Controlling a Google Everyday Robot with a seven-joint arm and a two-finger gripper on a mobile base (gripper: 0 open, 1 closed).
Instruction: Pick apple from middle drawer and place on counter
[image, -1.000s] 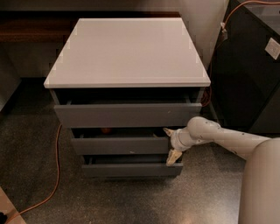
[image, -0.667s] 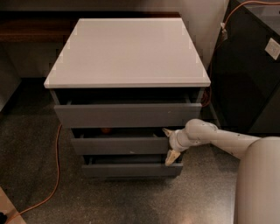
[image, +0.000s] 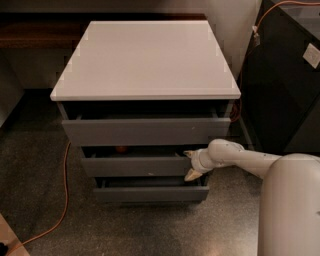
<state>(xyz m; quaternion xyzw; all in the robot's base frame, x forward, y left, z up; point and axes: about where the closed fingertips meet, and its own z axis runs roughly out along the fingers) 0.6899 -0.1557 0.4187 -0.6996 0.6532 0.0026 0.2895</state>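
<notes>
Counting near to far, the items are entered as follows.

Arm (image: 240, 157), one: white, seen reaching in from the right of the jaws.

Gripper (image: 191, 164), one: set at the right end of the middle drawer (image: 135, 166). The jaws are seen apart, with the upper finger (image: 189, 153) at the top edge of the front panel and the lower finger (image: 192, 175) at its bottom edge. Whether they press on the panel cannot be told.

Orange cable (image: 60, 200), one: laid on the floor, far left of the jaws and below them.

Drawers, three, all grey and all pulled slightly open. The lowest drawer (image: 150, 194) is found just below the jaws, the middle one level with them, and the top drawer (image: 145, 131) just above.

Apple (image: 121, 148), one: lodged in the middle drawer's open gap, well to the left of the jaws, slightly above and behind them, and apart from both fingers. Only a small reddish part is exposed. No long axis or pointing direction can be made out.

Counter (image: 145, 60), one: a pale flat slab above and behind the jaws.

Wooden shelf (image: 30, 32), one: recorded farthest back, up and left of the jaws.
</notes>
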